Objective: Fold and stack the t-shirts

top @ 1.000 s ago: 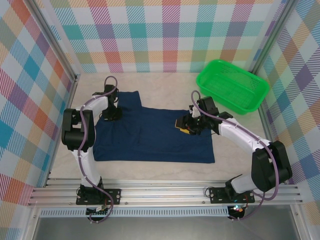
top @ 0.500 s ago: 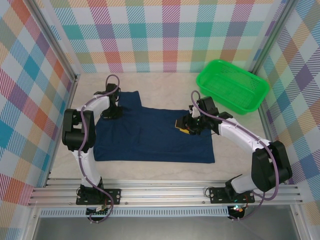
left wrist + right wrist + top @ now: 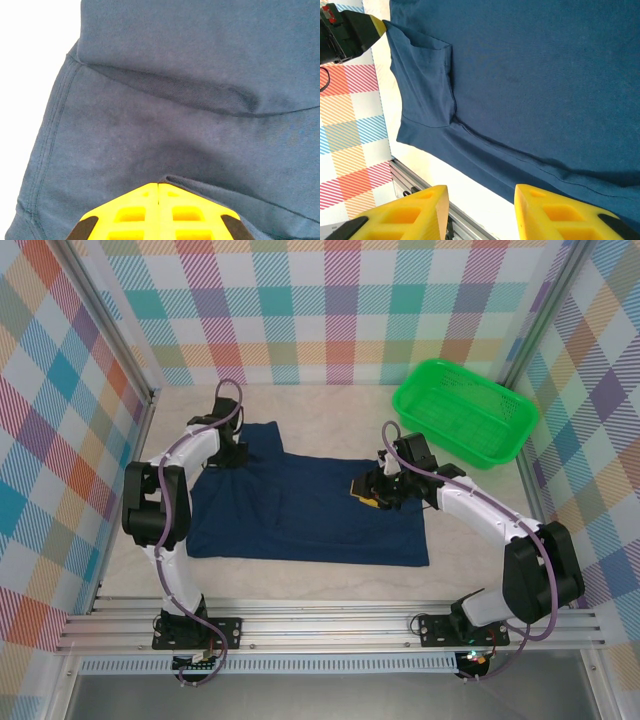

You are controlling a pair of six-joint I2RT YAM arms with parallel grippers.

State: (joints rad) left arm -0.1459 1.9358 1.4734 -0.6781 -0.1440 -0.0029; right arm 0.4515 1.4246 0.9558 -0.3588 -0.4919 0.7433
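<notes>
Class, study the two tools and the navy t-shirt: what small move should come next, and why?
Probably open the left tool and let go of the sleeve, already folded inward over the t-shirt: its fingers are shut on a fabric fold there, while the right tool hangs open, gripping nothing.

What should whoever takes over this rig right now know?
Left claw: shut, pinching the t-shirt at the corner of its near sleeve, folded in over the shirt.
Right claw: open, hovering over the shirt's right side, holding nothing.
Things: the t-shirt lies partly folded on the table; the green basket sits at the far right, apart from it.
Done: shirt laid out, near side folded in, sleeve gripped.
Left: the rest of the folding, then stacking.
</notes>
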